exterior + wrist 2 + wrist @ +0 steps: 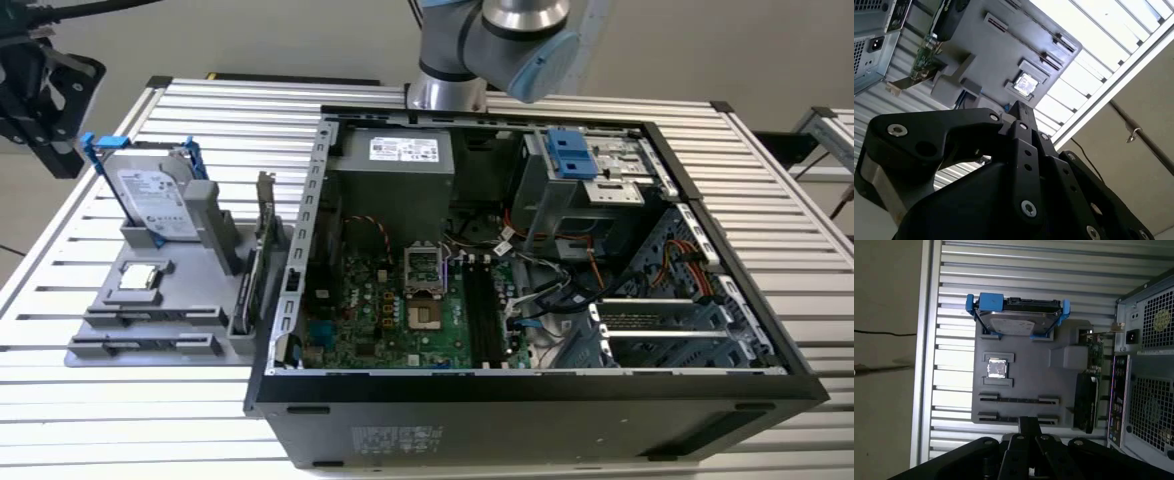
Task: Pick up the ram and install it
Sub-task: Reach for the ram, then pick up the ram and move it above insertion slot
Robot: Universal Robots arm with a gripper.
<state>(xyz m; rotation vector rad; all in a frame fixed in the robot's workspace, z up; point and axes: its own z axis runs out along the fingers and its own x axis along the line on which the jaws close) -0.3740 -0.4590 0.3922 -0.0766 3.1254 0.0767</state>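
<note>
My gripper has its fingers pressed together, and there is nothing between them. It hangs above the gray tray. The ram stands on its thin edge in a slot of the tray, at the end far from the hard drive. The open computer box sits just beside the tray.
</note>
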